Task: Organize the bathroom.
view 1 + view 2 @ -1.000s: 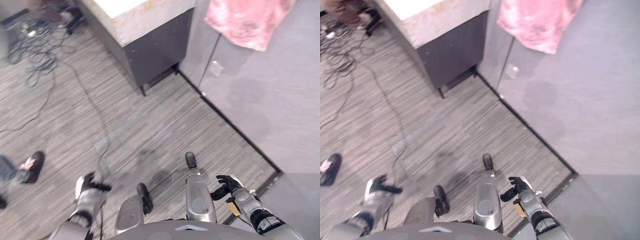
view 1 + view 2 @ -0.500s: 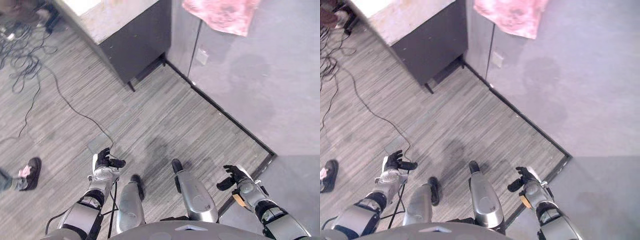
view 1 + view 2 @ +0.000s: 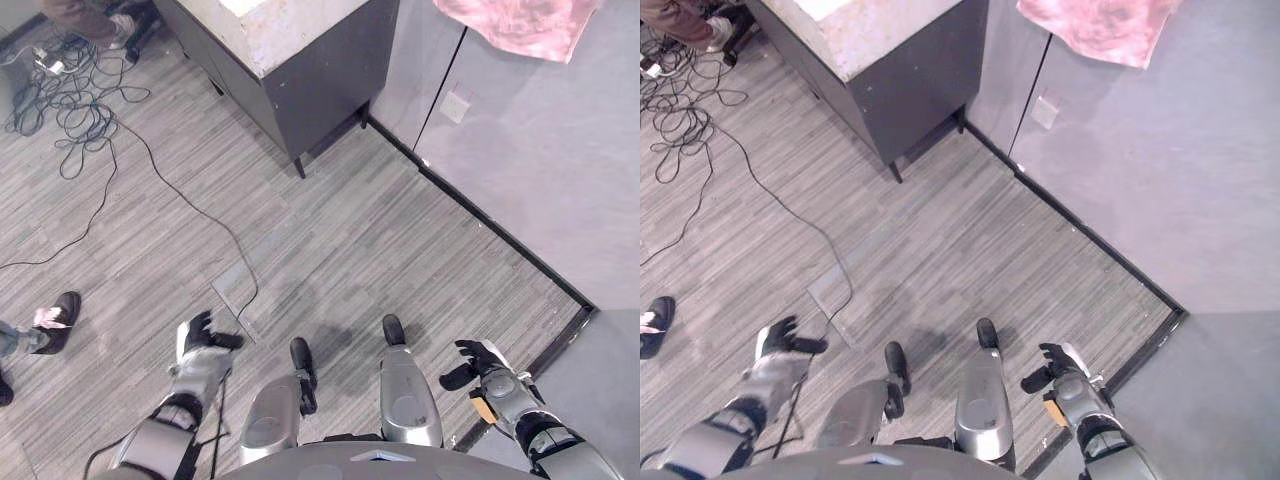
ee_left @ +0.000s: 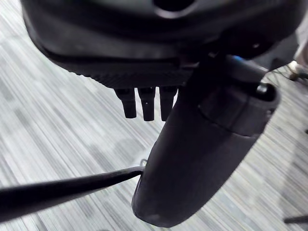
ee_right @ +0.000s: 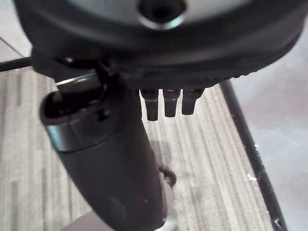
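Left eye view: pink towel point(image 3: 520, 25) hanging well beyond both empty, slack-fingered hands — left hand point(image 3: 200, 352), right hand point(image 3: 485, 368) — likely soft, light, limp, best pinched at its lower hanging edge.

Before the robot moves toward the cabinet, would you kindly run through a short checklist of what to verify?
1. Left hand holds nothing, fingers relaxed: ok.
2. Right hand holds nothing, fingers relaxed: ok.
3. Route ahead free of snags: not ok, a loose cable crosses the floor toward the cabinet.
4. Bystanders out of the way: not ok, a person's shoe is on the floor to the robot's left.
5. Pink towel located: ok, it hangs on the wall at the upper right.
6. Items on the cabinet top: cannot tell.
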